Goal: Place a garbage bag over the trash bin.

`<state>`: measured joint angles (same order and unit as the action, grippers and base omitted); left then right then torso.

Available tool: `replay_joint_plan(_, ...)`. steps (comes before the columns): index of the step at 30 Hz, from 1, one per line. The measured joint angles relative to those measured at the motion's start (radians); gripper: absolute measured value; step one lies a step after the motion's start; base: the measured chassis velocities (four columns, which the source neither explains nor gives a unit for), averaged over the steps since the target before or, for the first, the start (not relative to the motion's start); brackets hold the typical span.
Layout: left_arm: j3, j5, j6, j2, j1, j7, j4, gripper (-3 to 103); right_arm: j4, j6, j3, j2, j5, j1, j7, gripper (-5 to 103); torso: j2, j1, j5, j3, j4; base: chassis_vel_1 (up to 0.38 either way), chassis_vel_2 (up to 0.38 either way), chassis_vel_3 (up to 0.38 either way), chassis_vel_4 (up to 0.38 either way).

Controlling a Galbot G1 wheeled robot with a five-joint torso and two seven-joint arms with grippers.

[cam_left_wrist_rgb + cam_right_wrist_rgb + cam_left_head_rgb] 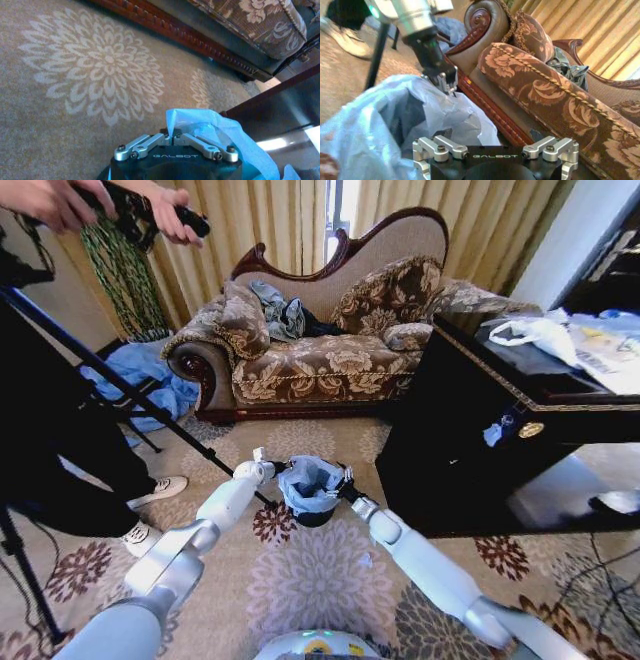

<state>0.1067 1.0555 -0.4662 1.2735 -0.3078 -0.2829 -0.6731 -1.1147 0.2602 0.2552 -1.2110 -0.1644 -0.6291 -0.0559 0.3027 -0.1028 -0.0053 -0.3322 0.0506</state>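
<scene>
Crinkly garbage bag [385,123] pinched by left gripper [172,135].

We list: garbage bag [308,483], thin crinkly translucent plastic; sofa [320,360], brocade cloth, glossy carved wood; carpet [320,580], matt woven.

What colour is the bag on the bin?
The garbage bag is pale blue, clearest in the left wrist view.

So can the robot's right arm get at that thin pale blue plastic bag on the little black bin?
Probably yes. The right gripper is already at the thin pale blue plastic bag's edge over the small black bin, with nothing between them. The left gripper pinches the opposite edge.
</scene>
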Motion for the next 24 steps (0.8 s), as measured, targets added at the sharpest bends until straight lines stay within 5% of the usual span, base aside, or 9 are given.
replay_joint_plan(7, -0.001, -0.003, 0.001, 0.006, 0.001, 0.000, 0.004, 0, 0.117, 0.047, -0.037, -0.076, -0.124, 0.036, -0.048, 100, 0.000, 0.000, 0.0003, 0.000, -0.0002, 0.000, 0.000, 0.000, 0.000)
replay_joint_plan(24, 0.002, 0.012, -0.004, -0.029, -0.047, 0.016, -0.094, 0, 0.174, 0.000, -0.115, -0.173, -0.465, 0.047, -0.166, 100, 0.000, 0.000, 0.0003, 0.000, -0.0002, 0.000, 0.000, 0.000, 0.000)
